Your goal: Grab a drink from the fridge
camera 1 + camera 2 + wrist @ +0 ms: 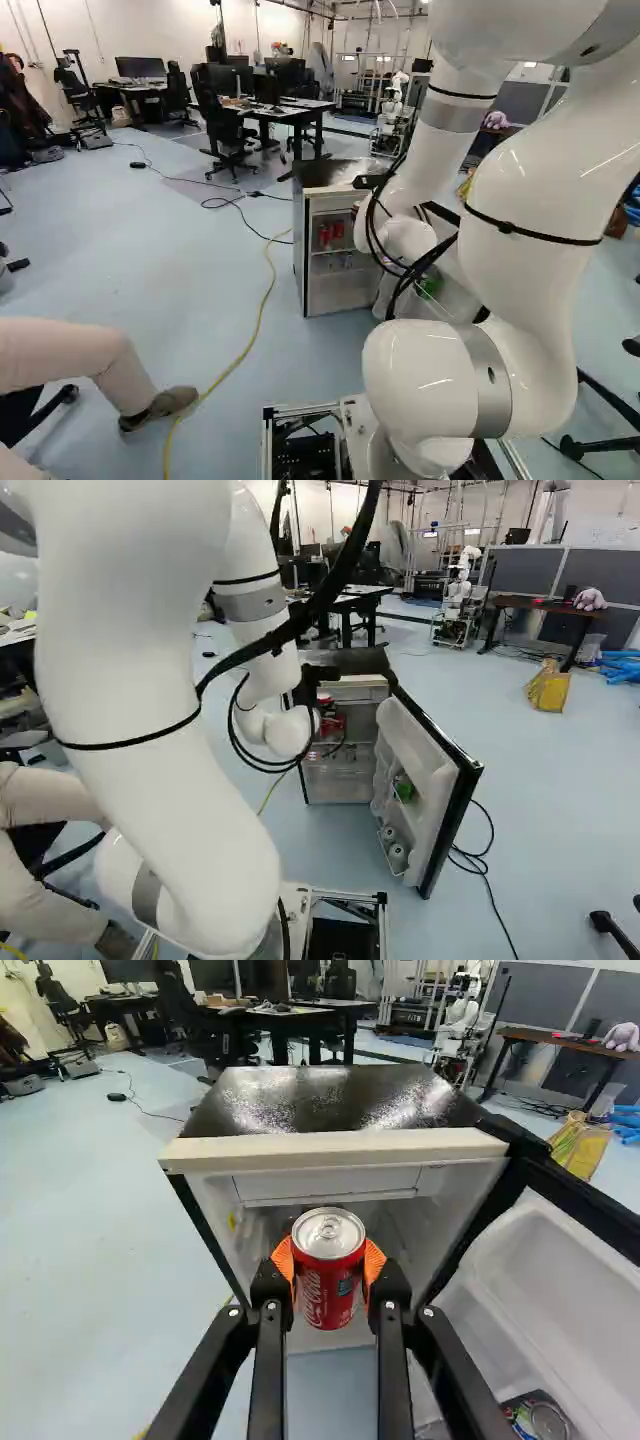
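The arm [150, 700] rises from its base joint, bends high up, and its forearm [450, 125] slopes down toward the fridge [345, 662], with the gripper [319, 690] pointing ahead. Its two fingers clasp a red soda can [328, 1275] from both sides, orange pads [283, 1260] against it. The can is upright before the fridge's opening, below the top's front edge. The fridge door [420, 765] stands wide open beside it.

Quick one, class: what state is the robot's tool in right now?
Tool: closed, holding a red drink can upright between its orange pads.
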Tool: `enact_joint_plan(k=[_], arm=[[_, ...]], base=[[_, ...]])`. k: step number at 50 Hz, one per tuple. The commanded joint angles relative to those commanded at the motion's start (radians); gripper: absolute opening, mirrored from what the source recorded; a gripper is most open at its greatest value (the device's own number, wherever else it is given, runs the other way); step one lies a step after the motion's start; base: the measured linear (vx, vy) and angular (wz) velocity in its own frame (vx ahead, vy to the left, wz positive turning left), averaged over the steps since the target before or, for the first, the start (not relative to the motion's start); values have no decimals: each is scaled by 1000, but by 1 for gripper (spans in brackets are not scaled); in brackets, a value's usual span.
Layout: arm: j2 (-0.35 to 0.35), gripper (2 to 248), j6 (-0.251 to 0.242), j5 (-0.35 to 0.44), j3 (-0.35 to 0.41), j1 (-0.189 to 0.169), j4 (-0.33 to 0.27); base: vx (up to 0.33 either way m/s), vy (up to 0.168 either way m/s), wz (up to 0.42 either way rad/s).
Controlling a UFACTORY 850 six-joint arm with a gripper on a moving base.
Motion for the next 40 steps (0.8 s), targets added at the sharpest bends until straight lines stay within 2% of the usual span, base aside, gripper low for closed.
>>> enact_joint_plan(k=[40], arm=[[105, 87, 0, -120, -1, 4, 0]], base=[[0, 0, 0]])
